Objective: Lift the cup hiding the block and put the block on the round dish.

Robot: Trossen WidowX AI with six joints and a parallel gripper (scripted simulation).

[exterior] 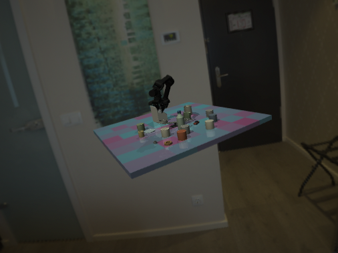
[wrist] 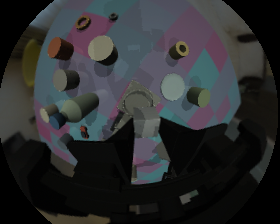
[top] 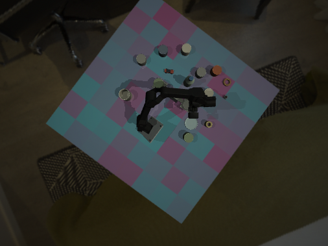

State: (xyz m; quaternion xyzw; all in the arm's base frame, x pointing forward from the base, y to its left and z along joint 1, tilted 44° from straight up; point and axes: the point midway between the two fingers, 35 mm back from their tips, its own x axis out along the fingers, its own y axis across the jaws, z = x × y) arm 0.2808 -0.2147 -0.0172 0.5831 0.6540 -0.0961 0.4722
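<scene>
The gripper (wrist: 139, 111) pinches the block (wrist: 135, 102) near the middle of the surface (top: 181, 190), beside the dish (top: 191, 123); carrying it to the dish should come next.
</scene>
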